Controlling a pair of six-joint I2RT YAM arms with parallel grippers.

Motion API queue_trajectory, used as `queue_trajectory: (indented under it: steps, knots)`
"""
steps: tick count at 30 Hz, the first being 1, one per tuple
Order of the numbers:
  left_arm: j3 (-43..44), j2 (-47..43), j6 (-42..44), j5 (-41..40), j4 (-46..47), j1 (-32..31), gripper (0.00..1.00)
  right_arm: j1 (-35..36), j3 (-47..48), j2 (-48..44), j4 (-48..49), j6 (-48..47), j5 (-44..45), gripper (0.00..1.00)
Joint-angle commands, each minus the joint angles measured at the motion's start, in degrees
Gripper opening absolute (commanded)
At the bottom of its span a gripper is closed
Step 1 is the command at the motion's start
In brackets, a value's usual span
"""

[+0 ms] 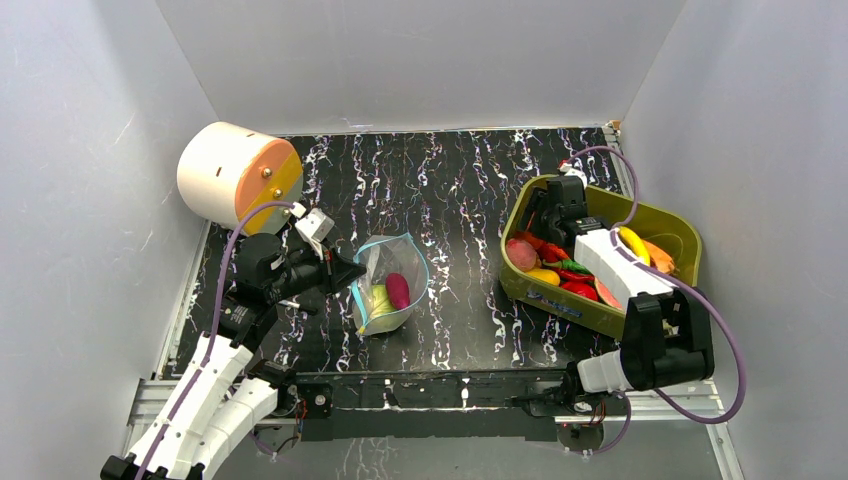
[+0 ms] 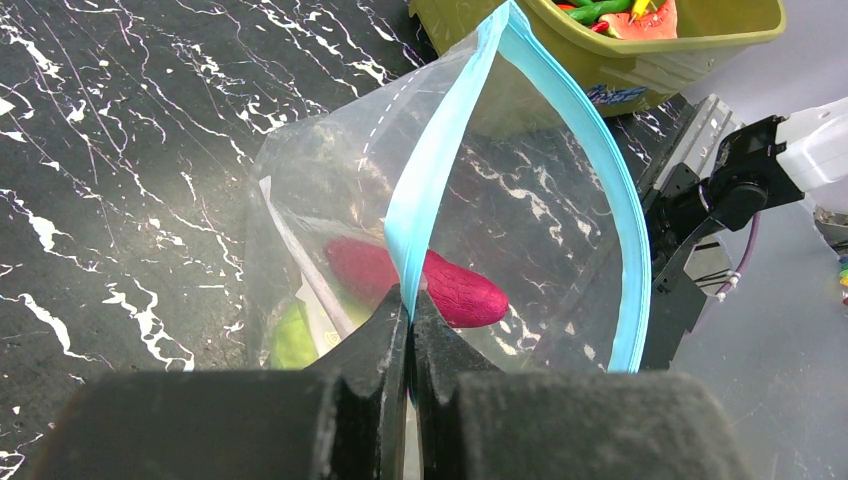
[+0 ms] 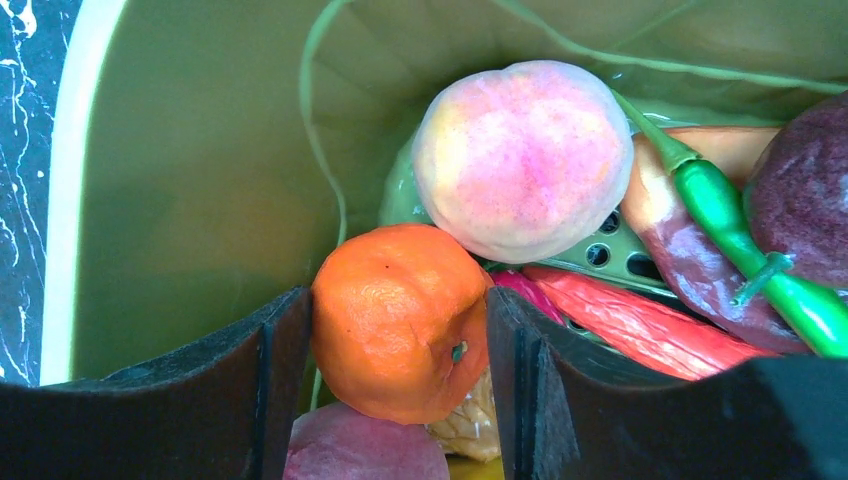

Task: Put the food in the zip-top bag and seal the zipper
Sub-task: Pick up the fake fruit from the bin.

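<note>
The left gripper (image 2: 410, 305) is pinched tight on the zipper (image 2: 440, 150), propping the zip-top bag (image 1: 390, 285) open left of the table's centre. The right gripper (image 3: 395, 300) squeezes the orange (image 3: 395, 335) inside the olive-green bin (image 3: 180, 200) at the table's right edge. Being round and slick, the orange could pop free on lifting.

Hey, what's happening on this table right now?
The left gripper is shut on the blue zipper strip of the zip-top bag, holding its mouth open. A purple sweet potato and a green piece lie inside. The right gripper is down in the olive bin with its fingers against both sides of an orange, beside a peach. The bag is unsealed.
</note>
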Motion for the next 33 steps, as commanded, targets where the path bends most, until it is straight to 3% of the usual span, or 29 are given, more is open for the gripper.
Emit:
queue_trajectory:
  steps: [1,24,33]
  knots:
    - [-0.14,-0.25,1.03,0.35,0.22,-0.07,0.00,-0.41,0.58,-3.01,1.07,-2.42,2.93,0.41]
    - [-0.34,0.53,0.69,1.75,0.96,-0.08,0.00,-0.38,0.11,-13.22,0.45,-2.50,9.83,0.36]
    - [-0.43,1.39,-1.75,5.00,3.15,-0.13,0.00,0.05,3.57,-18.59,-2.30,-4.07,7.15,0.35]
